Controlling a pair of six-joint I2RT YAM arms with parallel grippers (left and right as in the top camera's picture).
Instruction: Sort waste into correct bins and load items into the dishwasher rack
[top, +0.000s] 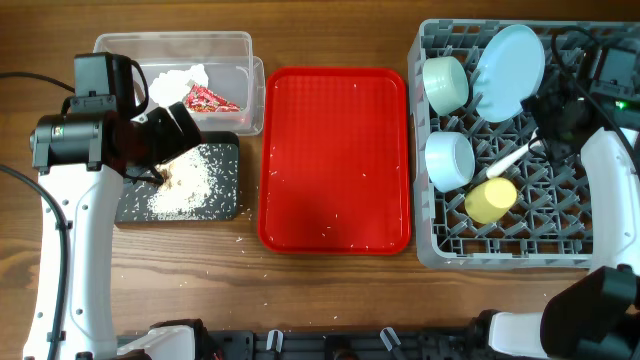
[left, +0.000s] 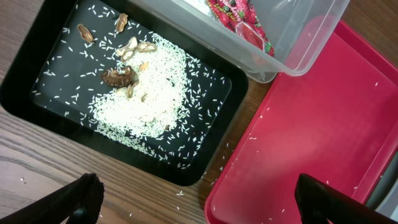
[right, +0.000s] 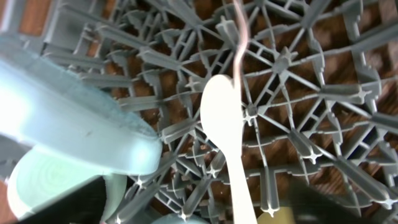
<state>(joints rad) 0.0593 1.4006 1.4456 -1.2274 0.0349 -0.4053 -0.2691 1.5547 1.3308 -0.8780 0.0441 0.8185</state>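
In the overhead view my left gripper (top: 165, 150) hovers over the black tub (top: 228, 205), which holds white rice (top: 190, 185). In the left wrist view (left: 202, 202) it is open and empty above the rice (left: 149, 93) and brown bits (left: 118, 76). The clear tub (top: 225, 45) holds the red wrapper (top: 210, 98) and tissue (top: 185, 78). The grey rack (top: 580, 240) holds the plate (top: 510, 70), two bowls (top: 446, 85) (top: 449, 160), the yellow cup (top: 491, 200) and the white spoon (top: 510, 157). My right gripper (top: 548, 130) is open (right: 199, 208) just above the spoon (right: 224, 118), which lies on the rack's pegs.
The flat red tray (top: 335, 160) lies between the tubs and the rack, with a few loose grains on it. Stray grains also lie on the wood by the black tub (left: 37, 106). The plate's edge (right: 62, 118) is close on the right gripper's left.
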